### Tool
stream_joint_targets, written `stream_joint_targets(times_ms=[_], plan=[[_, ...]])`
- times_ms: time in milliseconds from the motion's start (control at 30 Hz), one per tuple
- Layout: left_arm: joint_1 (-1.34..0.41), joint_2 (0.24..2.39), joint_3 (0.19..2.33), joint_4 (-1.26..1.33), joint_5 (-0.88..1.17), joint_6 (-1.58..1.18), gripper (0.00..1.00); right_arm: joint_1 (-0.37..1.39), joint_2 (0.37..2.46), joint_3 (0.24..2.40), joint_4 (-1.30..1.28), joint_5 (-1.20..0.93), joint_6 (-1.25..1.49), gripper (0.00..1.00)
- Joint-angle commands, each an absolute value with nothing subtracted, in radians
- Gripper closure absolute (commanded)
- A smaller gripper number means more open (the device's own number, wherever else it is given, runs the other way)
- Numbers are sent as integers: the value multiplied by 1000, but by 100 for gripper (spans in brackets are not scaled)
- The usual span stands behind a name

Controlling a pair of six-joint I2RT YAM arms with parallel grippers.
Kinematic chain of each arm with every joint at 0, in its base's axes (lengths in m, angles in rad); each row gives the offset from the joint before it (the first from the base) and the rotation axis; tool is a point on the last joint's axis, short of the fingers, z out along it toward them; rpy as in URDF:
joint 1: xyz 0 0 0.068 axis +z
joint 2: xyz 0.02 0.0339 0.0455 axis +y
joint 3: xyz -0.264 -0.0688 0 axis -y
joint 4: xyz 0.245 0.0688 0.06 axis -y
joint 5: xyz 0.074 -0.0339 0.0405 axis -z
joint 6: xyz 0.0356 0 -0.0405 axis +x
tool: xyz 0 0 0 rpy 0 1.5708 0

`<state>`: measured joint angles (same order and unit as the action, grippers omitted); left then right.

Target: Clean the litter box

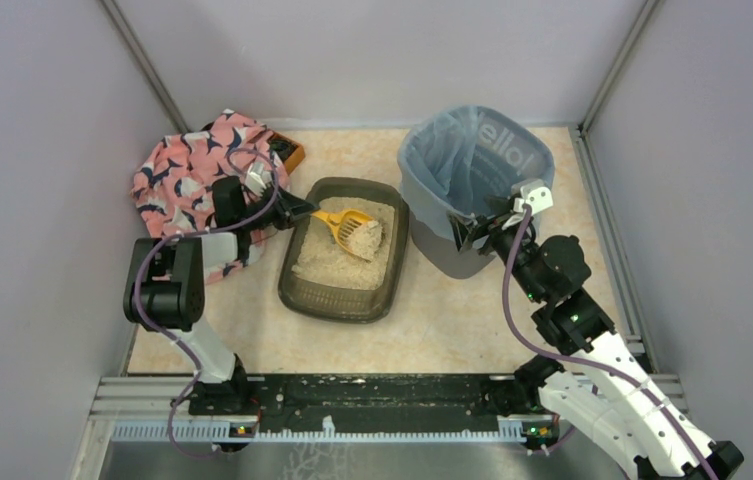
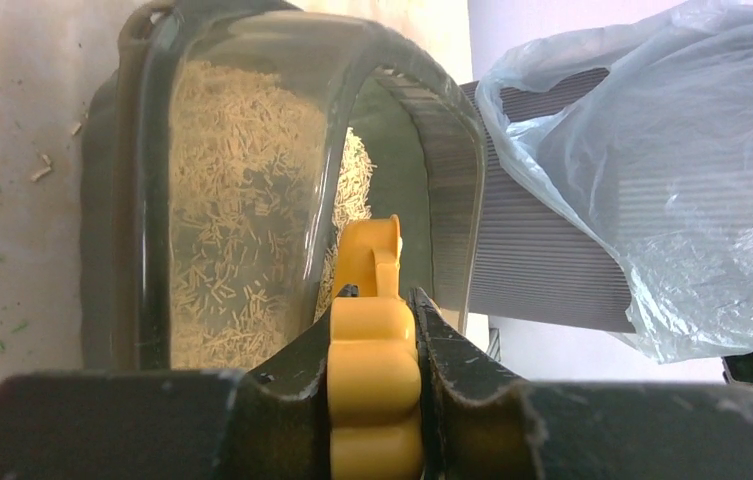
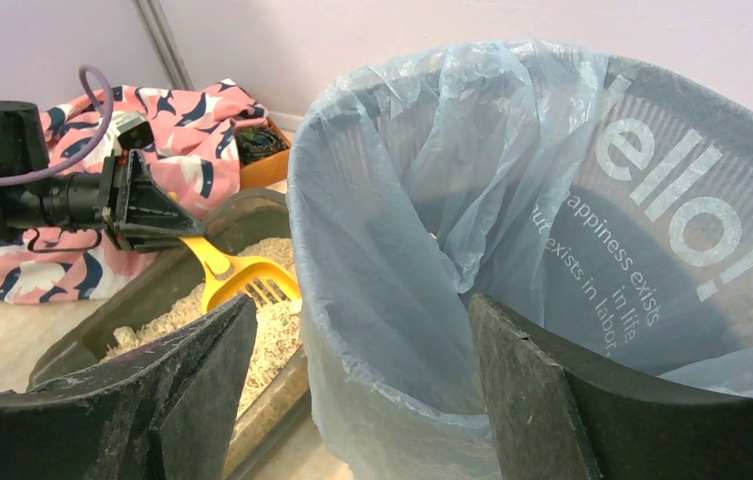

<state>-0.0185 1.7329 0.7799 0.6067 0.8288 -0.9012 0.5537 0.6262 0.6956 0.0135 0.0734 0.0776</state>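
Note:
The litter box (image 1: 337, 305) lies mid-table, a low dark tray with pale beige litter; its rim (image 2: 147, 150) fills the left wrist view. My left gripper (image 1: 297, 208) is shut on the handle of the yellow slotted scoop (image 1: 350, 228), whose head rests on the litter at the box's far end. The handle (image 2: 374, 370) sits clamped between the jaws. My right gripper (image 1: 472, 232) is open. It straddles the near rim of the grey bin (image 1: 472, 170) with the blue bag, one finger outside and one inside, and the rim is not pinched. From there the scoop (image 3: 237, 280) and box (image 3: 92, 340) show at left.
A pink patterned cloth (image 1: 192, 175) is heaped at the back left, with an orange box (image 1: 287, 155) behind it. Grey walls close the table on three sides. A few litter bits (image 2: 42, 170) lie on the table beside the tray.

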Motion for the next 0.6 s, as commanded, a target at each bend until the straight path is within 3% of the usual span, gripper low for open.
stream_joint_targets(times_ms=[0,567], plan=[[-7,1717,826,605,831,-913,100,554,640,713,-49,80,83,22],[75,1830,679,1171,953,-1288,100,554,653,707,-40,74,83,22]])
